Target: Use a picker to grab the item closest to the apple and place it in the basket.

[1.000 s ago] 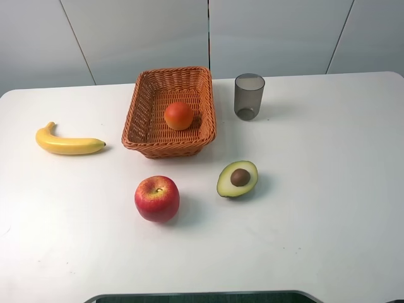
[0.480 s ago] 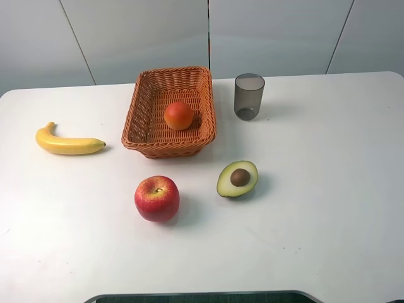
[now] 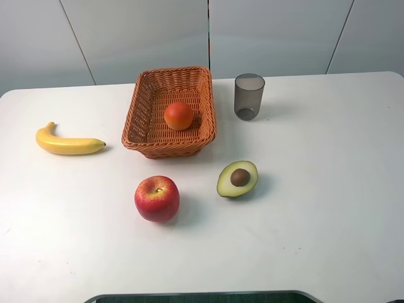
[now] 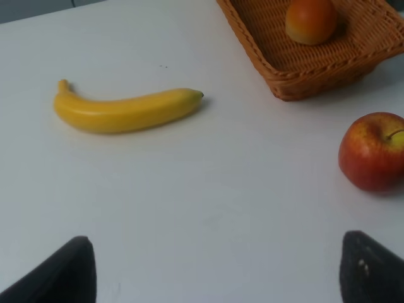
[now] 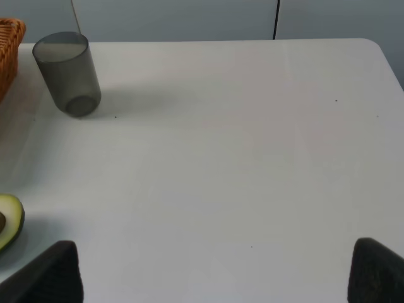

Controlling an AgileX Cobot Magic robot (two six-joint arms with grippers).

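The halved green avocado with its brown pit (image 3: 237, 178) lies near the middle of the white bench (image 3: 328, 189), just beside the red apple (image 3: 156, 198) and below the woven orange basket (image 3: 145, 136). Its long axis slants toward the far right corner, cut face up. The right end effector (image 5: 211, 271), fingers spread and empty, seems nearer; the left end effector (image 4: 214, 268), also spread, faces the yellow banana (image 4: 126, 110).

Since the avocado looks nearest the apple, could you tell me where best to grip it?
Probably from above, pincer across the avocado's narrower width, at its skin edges. It lies cut face up with the pit showing, apart from the apple and basket.
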